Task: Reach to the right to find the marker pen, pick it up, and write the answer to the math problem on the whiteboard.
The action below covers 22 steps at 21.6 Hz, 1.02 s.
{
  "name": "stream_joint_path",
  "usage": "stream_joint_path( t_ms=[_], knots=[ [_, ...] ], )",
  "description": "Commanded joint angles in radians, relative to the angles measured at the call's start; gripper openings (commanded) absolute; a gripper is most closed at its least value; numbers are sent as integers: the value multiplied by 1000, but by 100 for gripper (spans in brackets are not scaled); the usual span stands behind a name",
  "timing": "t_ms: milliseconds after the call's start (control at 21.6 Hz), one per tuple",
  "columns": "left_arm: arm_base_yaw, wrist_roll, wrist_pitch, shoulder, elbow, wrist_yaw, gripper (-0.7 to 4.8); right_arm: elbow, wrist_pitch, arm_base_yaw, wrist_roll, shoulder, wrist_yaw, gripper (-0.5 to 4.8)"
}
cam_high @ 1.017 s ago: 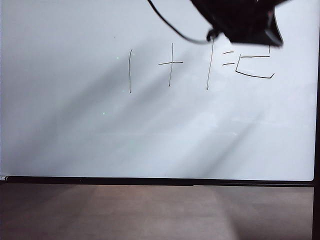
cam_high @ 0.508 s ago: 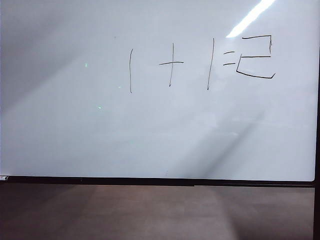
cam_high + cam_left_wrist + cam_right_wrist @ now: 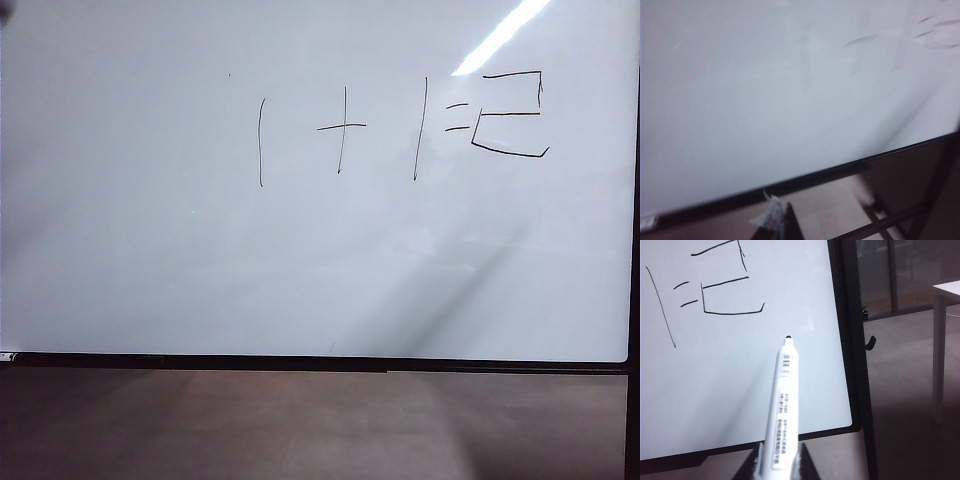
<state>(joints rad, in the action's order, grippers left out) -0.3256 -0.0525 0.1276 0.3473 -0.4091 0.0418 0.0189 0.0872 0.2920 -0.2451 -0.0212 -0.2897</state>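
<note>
The angular black answer figure 2 (image 3: 512, 113) sits at the upper right of the large glossy white whiteboard (image 3: 200, 280), after the thin handwritten math problem (image 3: 340, 130), so writing looks finished. The right gripper (image 3: 779, 465), low in its wrist view, clamps the white marker pen (image 3: 783, 410), tip off the board. The left gripper (image 3: 775, 225) shows only a blurred edge, its state unreadable. Next comes putting the pen away.

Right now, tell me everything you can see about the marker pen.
The marker pen shows only in the right wrist view. It is a slim white barrel, plastic by its look, with printed text and barcode labels along it and a small black tip, uncapped. The right gripper is shut on its rear end, dark fingers on either side. It points toward the whiteboard, its tip below the answer and apparently off the surface.
</note>
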Motion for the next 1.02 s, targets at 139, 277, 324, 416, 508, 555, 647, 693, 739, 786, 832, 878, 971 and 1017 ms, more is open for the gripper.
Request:
stream_joint_path(
  t_ms=[139, 277, 324, 416, 508, 555, 647, 693, 739, 786, 832, 878, 971, 1017],
  knots=[
    [69, 95, -90, -149, 180, 50, -5, 5, 14, -2, 3, 1, -2, -1],
    [84, 122, -136, -222, 270, 54, -5, 5, 14, -2, 3, 1, 0, -1],
    [86, 139, -153, -238, 294, 59, -5, 5, 14, -1, 3, 1, 0, -1],
    [87, 158, -190, -268, 341, 59, -5, 5, 14, -2, 3, 1, -1, -1],
    [87, 159, -209, -296, 377, 56, -5, 5, 14, -2, 3, 1, -1, -1],
    [86, 165, -218, -307, 392, 56, -5, 5, 14, -2, 3, 1, 0, -1],
    [87, 168, -192, -327, 401, 56, -5, 5, 14, -2, 3, 2, 0, -1],
    [87, 166, -182, -331, 401, 55, -5, 6, 14, -2, 3, 2, -2, -1],
    [87, 163, -175, -335, 401, 47, -5, 6, 14, -2, 3, 2, -2, -1],
    [90, 153, -172, -336, 401, 40, -5, 6, 14, -2, 3, 2, -1, -1],
    [96, 148, -172, -337, 401, 41, -5, 5, 14, -2, 3, 2, 0, -1],
    [109, 141, -173, -337, 401, 41, -5, 5, 14, -2, 3, 2, 0, -1],
    [137, 142, -172, -339, 401, 41, -5, 5, 14, -2, 3, 2, -2, -1],
    [150, 142, -172, -340, 401, 41, -5, 5, 14, -2, 3, 2, -1, -1]
  ],
)
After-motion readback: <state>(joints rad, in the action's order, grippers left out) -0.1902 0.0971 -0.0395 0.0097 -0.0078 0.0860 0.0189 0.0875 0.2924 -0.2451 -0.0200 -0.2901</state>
